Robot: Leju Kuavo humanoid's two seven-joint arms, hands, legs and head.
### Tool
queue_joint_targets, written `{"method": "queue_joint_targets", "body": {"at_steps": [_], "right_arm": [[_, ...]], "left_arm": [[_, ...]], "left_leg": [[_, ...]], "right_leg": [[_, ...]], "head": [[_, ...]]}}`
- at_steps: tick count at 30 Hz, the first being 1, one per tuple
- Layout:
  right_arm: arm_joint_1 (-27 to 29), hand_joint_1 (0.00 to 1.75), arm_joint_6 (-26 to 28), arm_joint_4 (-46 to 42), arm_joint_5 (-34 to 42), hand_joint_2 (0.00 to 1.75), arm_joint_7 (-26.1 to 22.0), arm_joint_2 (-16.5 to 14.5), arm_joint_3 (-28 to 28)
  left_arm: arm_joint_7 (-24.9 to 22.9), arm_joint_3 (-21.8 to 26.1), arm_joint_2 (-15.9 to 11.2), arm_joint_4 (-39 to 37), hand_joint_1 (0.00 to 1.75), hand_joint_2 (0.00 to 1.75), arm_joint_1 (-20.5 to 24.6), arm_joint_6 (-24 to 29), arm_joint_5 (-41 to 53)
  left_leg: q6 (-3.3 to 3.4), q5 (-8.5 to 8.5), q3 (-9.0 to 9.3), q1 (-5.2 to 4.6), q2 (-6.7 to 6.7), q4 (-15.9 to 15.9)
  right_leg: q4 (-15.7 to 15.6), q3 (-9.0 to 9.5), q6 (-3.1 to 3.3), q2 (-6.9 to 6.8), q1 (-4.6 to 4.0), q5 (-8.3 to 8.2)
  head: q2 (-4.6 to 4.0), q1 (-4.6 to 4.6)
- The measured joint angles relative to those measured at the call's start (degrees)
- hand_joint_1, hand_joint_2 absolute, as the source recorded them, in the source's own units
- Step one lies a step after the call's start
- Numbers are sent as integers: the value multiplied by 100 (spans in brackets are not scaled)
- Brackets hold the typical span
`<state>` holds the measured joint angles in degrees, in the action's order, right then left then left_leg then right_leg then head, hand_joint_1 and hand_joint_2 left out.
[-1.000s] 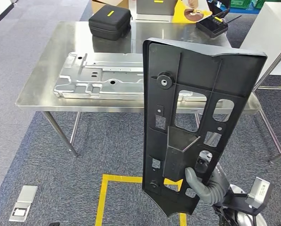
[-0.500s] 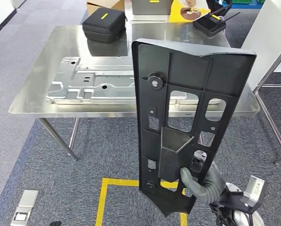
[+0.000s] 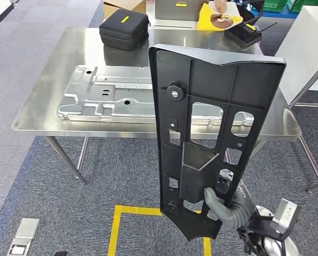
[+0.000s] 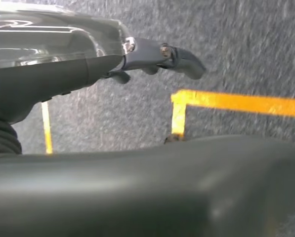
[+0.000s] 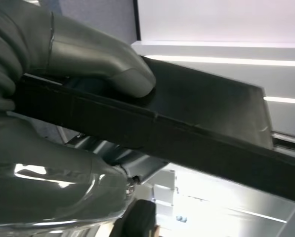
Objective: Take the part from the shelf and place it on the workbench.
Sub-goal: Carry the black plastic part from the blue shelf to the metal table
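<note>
So the right robot hand (image 3: 223, 205) has the black plastic part (image 3: 207, 133) clamped near its lower end, thumb wrapped over one face and the darker fingers (image 5: 101, 190) on the other side, which the right wrist view shows nicely with the thumb (image 5: 97, 61) pressed flat on the panel. The part is standing pretty much upright, tilted a little, held up in the air in front of the steel bench (image 3: 45, 80) and not touching it. It's a long ribbed panel with a bunch of cutouts and a round knob near the top. On the bench there's a big stamped metal plate (image 3: 105, 96) lying flat, partly hidden behind the part, plus a black zip case (image 3: 123, 29) with a yellow mark at the far edge and a black handheld device (image 3: 241, 34) at the far right corner. The left robot hand (image 4: 160, 57) hangs down over the grey carpet with yellow floor tape (image 4: 235, 103) under it, fingers stretched out and holding nothing.
</note>
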<state>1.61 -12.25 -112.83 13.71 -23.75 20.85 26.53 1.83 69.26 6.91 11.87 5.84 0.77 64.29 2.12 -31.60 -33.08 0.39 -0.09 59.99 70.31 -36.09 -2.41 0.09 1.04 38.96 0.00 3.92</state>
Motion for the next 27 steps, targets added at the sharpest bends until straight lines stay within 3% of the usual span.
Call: {"method": "queue_joint_targets", "body": {"at_steps": [1,2,3,5,7,9,12,13,15,17,18,19,21,22,27], "right_arm": [[33,175,28,0,0,175,-2,5,-10],[68,175,52,-1,1,175,-7,6,-22],[95,175,68,-3,2,175,-15,7,-35],[133,175,86,-19,2,175,-32,14,-58],[158,175,104,-45,-5,175,-44,33,-74],[189,175,125,-72,-13,175,-52,47,-86],[219,175,137,-110,-19,175,-58,50,-105],[218,175,137,-122,-21,175,-59,49,-107],[222,175,137,-138,-29,175,-60,48,-107],[234,175,137,-139,-39,175,-60,47,-106],[239,175,137,-139,-46,175,-61,47,-106],[240,175,137,-140,-55,175,-62,47,-106],[239,175,137,-147,-74,175,-73,47,-107],[239,175,137,-154,-83,175,-79,47,-109],[237,175,137,-192,-112,175,-94,48,-117]], "left_arm": [[-1,0,0,0,0,175,-3,0,-2],[-3,0,0,0,0,175,-9,0,-3],[-5,0,0,0,0,175,-14,0,-3],[-8,0,0,0,0,175,-20,2,-3],[-9,0,0,0,0,175,-11,2,-3],[-8,0,0,0,0,175,-1,2,-3],[13,-2,2,0,0,175,9,1,-3],[24,-2,4,0,0,175,13,0,-3],[38,-2,7,0,0,175,9,1,-6],[38,-2,7,0,0,175,-10,2,-15],[37,-2,7,0,0,175,-17,2,-22],[37,-2,7,0,0,175,-21,2,-28],[33,-1,4,0,0,175,-22,2,-36],[32,-1,2,0,0,175,-19,5,-36],[27,0,-5,0,0,175,-16,24,-36]], "left_leg": [[8,-20,23,0,1,0],[8,-45,52,0,0,1],[2,-73,91,1,-1,1],[-24,-143,191,6,-4,0],[-68,-203,245,-11,-6,9],[-106,-223,246,-26,-5,-1],[-177,-317,237,-24,-4,75],[-207,-427,150,-19,-5,273],[-255,-728,-232,-1,-5,995],[-276,-838,-599,7,-5,1574],[-271,-723,-648,6,-5,1572],[-255,-503,-586,6,-5,1341],[-202,-41,-319,-11,-6,632],[-174,69,-205,-24,-7,364],[-89,13,-61,-22,-6,64]], "right_leg": [[307,-195,-14,0,2,70],[455,-318,-26,-1,2,35],[391,-339,-35,-2,3,-113],[-250,-110,-36,-6,2,-586],[-799,111,0,-6,-18,-826],[-923,151,63,2,-41,-790],[-977,201,163,-1,-5,-754],[-992,228,195,-9,13,-742],[-997,267,240,-23,22,-704],[-996,310,253,-20,22,-663],[-996,345,252,-13,22,-639],[-996,391,246,-6,22,-610],[-998,490,216,3,13,-543],[-999,519,191,8,7,-518],[-985,530,51,5,4,-432]], "head": [[0,1],[0,0],[0,-1],[0,-1],[0,-1],[0,2],[0,7],[0,9],[0,12],[0,12],[0,12],[0,13],[0,14],[0,14],[0,12]]}}
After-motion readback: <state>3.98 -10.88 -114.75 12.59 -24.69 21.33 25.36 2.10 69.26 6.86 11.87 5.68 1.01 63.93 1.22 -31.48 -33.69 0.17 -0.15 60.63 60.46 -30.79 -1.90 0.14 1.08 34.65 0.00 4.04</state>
